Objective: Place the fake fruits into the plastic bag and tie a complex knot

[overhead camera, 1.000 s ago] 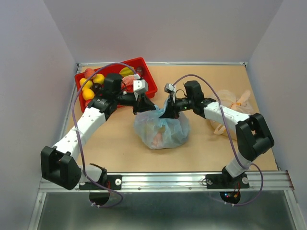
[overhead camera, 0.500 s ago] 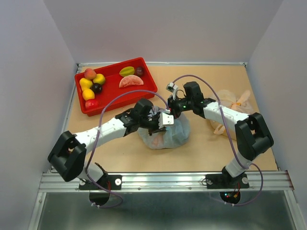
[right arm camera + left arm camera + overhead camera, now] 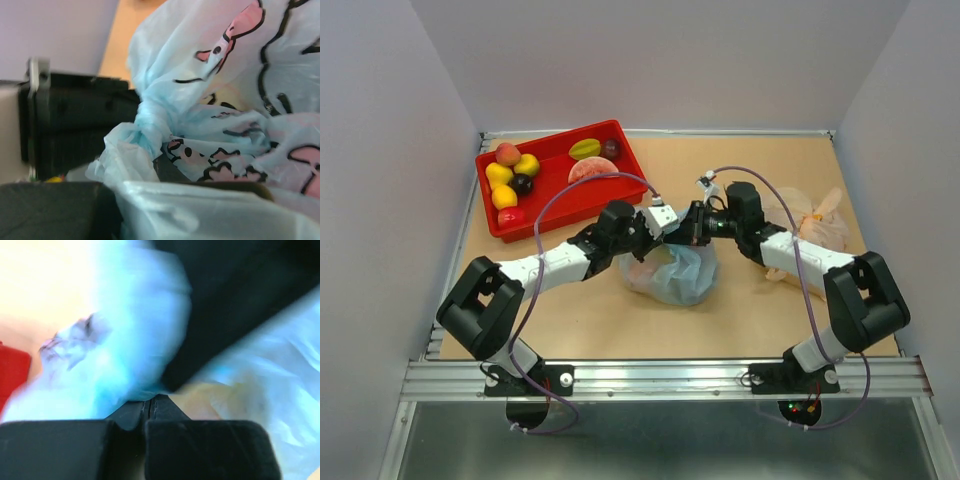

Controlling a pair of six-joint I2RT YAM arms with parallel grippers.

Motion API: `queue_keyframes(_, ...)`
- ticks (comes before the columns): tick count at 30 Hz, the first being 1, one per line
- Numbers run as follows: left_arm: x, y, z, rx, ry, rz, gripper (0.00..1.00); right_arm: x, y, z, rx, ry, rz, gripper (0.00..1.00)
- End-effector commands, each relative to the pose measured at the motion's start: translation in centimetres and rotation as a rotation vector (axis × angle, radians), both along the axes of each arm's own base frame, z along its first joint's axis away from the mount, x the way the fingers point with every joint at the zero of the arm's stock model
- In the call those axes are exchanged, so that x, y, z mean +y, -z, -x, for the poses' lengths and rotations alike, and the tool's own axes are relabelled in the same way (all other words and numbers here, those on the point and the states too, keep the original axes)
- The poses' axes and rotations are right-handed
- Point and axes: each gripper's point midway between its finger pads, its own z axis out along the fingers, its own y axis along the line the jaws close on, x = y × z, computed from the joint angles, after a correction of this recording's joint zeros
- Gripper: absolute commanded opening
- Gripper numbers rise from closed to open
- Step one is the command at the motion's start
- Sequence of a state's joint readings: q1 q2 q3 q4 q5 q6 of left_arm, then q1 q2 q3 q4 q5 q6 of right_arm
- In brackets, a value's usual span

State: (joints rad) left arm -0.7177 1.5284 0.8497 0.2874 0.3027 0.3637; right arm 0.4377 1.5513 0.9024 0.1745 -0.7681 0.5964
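The left tool (image 3: 151, 405) is clenched, its two fingers pressed together on a fold of light-blue film from the bag (image 3: 672, 278). That view is blurred, so how much film it pinches cannot be told. The right tool (image 3: 688, 232) faces it from the other side, close to it above the bag's top. It is clenched too, with film draped across its fingers in the right wrist view.

Just ahead of those fingers sits the knot (image 3: 149, 126), a tight twisted lump. In that view its twist runs from the bag's body at upper right down to a loose frill at lower left.

The bag rests near the middle of the desk (image 3: 570, 300). Its rounded body is toward the near edge, its gathered neck points up and away to the two tools, and its long axis lies left to right. A pinkish lump (image 3: 642, 272) shows through the film.

Close to the bag, at the far left, a red tray (image 3: 550, 160) holds fruits (image 3: 503, 182): a peach (image 3: 507, 153), a dark plum (image 3: 523, 184), a starfruit (image 3: 585, 149) and a melon slice (image 3: 588, 172). A pale orange bag (image 3: 815, 225) lies beside the right arm.
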Motion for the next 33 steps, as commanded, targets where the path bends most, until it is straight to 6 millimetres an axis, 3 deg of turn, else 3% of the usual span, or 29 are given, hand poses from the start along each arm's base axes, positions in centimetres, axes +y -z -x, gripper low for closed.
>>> queue_keyframes(1, 0.5, -2.0, -1.0, 0.110, -0.092, 0.218, 0.00, 1.3, -5.8, 2.8, 0.076, -0.015, -0.301, 0.00)
queue_keyframes(6, -2.1, -3.8, 2.9, 0.285, 0.086, 0.381, 0.00, 1.7, -6.1, 2.9, 0.105, 0.028, -0.342, 0.00)
queue_keyframes(11, -2.6, -5.0, 6.3, 0.463, 0.204, 0.472, 0.00, 1.5, -6.2, 2.3, 0.104, 0.086, -0.357, 0.00)
queue_keyframes(14, -2.4, -5.6, 7.2, 0.558, 0.207, 0.541, 0.00, 1.4, -7.1, 3.3, 0.018, 0.006, -0.344, 0.29)
queue_keyframes(15, -2.3, -5.3, 7.1, 0.576, 0.192, 0.543, 0.00, 1.2, -6.3, 3.9, 0.030, -0.026, -0.300, 0.31)
queue_keyframes(16, -2.3, -5.3, 6.9, 0.581, 0.185, 0.549, 0.00, 0.6, -6.7, 3.7, 0.005, -0.050, -0.264, 0.39)
queue_keyframes(18, -2.1, -4.9, 6.7, 0.601, 0.160, 0.556, 0.00, -0.7, -5.1, 2.9, -0.107, -0.066, -0.116, 0.49)
queue_keyframes(19, -2.2, -5.1, 6.4, 0.594, 0.158, 0.568, 0.00, -1.8, -4.2, 3.4, -0.068, -0.072, -0.049, 0.68)
queue_keyframes(20, -2.1, -4.9, 6.4, 0.609, 0.152, 0.570, 0.00, -2.5, -3.8, 3.4, -0.143, -0.106, -0.005, 0.84)
queue_keyframes(21, -2.1, -4.9, 6.4, 0.611, 0.154, 0.573, 0.00, -3.8, -3.5, 4.0, -0.119, -0.099, 0.026, 0.96)
queue_keyframes(22, -2.1, -5.0, 6.3, 0.608, 0.151, 0.576, 0.00, -4.4, -3.6, 4.1, -0.130, -0.093, 0.041, 0.99)
queue_keyframes(25, -2.1, -5.1, 6.3, 0.607, 0.156, 0.576, 0.00, -6.2, -4.4, 4.2, -0.179, -0.073, 0.085, 1.00)
queue_keyframes(29, -2.2, -4.8, 6.3, 0.616, 0.150, 0.575, 0.00, -7.7, -6.9, 3.8, -0.267, -0.032, 0.120, 0.99)
queue_keyframes(32, -2.2, -4.6, 6.0, 0.623, 0.133, 0.574, 0.00, -10.1, -7.2, 2.0, -0.241, 0.080, 0.136, 0.83)
queue_keyframes(33, -2.2, -4.6, 5.9, 0.622, 0.128, 0.575, 0.00, -10.7, -6.6, 1.3, -0.214, 0.103, 0.141, 0.70)
